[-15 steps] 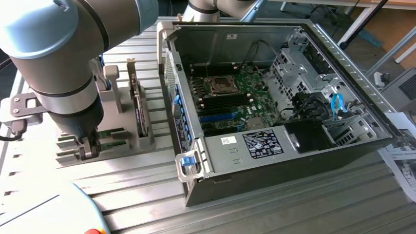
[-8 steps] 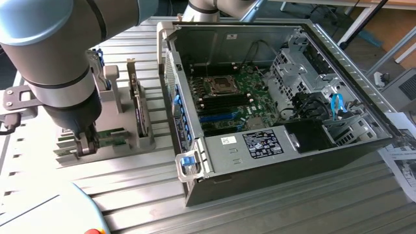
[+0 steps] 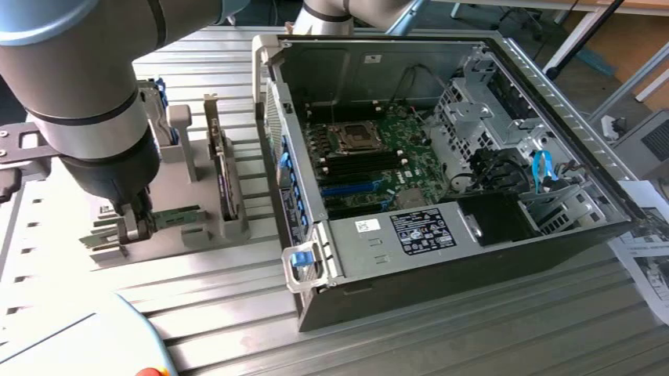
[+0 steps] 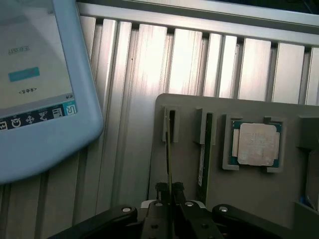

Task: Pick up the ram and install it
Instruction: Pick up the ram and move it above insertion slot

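The end effector [image 4: 170, 188] is clenching the ram [image 4: 169, 149] just above its slot.

The ram is held on edge above its empty slot in the grey holder [image 4: 259, 199], and the end effector's two fingers are pressing against its thin sides from either flank. Just beside it, a second green stick [image 4: 203, 159] is sitting upright in the neighbouring slot, and a processor chip [image 4: 256, 144] is lying flat in a square pocket further along. The holder is resting on the ribbed aluminium bench [image 4: 149, 64]. A light-blue pendant [image 4: 75, 99] is lying near the holder, its screen showing text too blurred to read. In the exterior view, the open computer case [image 3: 345, 63] is lying toward that view's right, exposing the motherboard [image 3: 387, 157]. A white and a black sticker are showing on it, with print too small to make out.
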`<move>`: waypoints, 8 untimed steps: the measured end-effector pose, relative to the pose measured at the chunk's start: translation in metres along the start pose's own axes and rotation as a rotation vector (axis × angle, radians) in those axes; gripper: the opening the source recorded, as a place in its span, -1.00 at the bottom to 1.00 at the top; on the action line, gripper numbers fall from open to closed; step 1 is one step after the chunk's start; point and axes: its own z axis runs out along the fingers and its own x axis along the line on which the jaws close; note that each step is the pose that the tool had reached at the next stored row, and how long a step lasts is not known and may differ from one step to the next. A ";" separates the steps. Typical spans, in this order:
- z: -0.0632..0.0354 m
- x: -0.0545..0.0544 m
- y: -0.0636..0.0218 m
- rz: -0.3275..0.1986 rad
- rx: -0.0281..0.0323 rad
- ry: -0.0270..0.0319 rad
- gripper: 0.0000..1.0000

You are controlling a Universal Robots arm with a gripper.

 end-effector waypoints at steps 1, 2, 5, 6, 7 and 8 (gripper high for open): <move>-0.0026 0.000 0.0001 0.000 -0.0001 0.0000 -0.70; -0.0054 0.000 0.0003 0.000 -0.0001 0.0000 -0.70; -0.0206 0.000 0.0010 0.000 -0.0001 0.0001 -0.70; -0.0244 -0.001 0.0012 0.000 0.0000 0.0000 -0.70; -0.0269 -0.001 0.0013 0.000 -0.0001 0.0000 -0.70; -0.0293 -0.001 0.0014 0.000 -0.0001 0.0001 -0.70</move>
